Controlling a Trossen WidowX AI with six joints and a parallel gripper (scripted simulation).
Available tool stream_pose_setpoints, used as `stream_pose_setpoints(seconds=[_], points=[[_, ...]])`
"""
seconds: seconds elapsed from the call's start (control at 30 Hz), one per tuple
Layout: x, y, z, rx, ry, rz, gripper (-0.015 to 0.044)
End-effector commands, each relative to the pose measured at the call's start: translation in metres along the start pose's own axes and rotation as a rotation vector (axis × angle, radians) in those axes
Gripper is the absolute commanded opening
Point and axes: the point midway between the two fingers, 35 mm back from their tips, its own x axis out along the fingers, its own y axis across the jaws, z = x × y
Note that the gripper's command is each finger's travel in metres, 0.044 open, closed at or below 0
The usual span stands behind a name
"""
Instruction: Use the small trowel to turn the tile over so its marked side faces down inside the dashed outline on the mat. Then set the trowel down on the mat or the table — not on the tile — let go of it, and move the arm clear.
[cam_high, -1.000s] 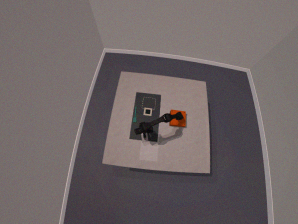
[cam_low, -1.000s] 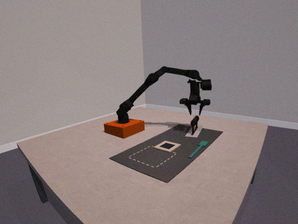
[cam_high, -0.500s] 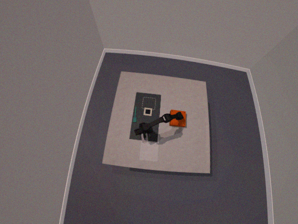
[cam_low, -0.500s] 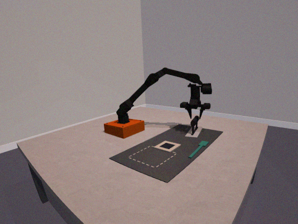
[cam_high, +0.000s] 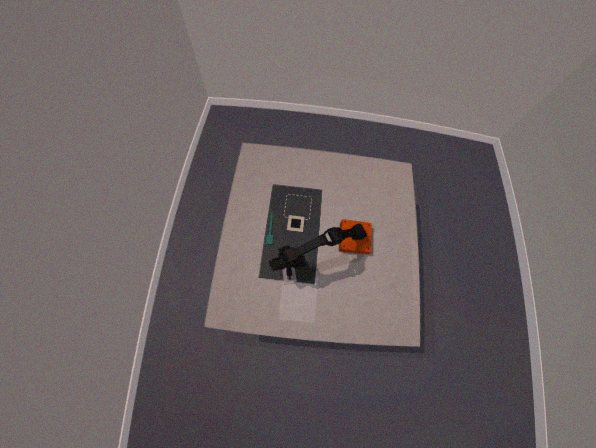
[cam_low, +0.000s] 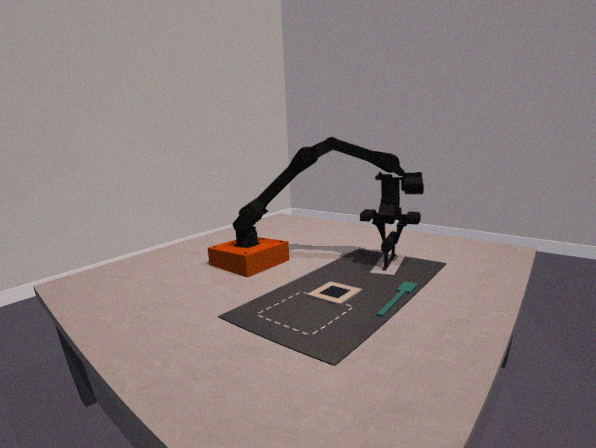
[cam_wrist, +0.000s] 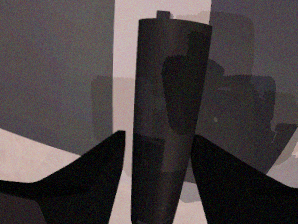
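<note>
Black parallel-jaw gripper: part-open, straddling upright black cylindrical handle. Well apart from fingers: cream-bordered square tile, dark-centred side up.

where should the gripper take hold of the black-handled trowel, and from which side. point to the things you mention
Best gripped around the middle of its raised black handle (cam_high: 290, 273) (cam_low: 390, 241) (cam_wrist: 167, 105), coming from straight above with one finger on each long side. The handle is a narrow cylinder held up over the flat pale blade (cam_high: 297, 306) (cam_low: 378, 270) (cam_wrist: 125, 45), which should leave the fingers room.
</note>
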Motion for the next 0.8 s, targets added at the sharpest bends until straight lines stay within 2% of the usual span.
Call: stream_pose_setpoints(seconds=[0.0, 0.77], points=[[0.0024, -0.0010, 0.0001, -0.003, 0.000, -0.004, 0.0130], [0.0024, -0.0010, 0.0001, 0.039, 0.000, -0.004, 0.0130]])
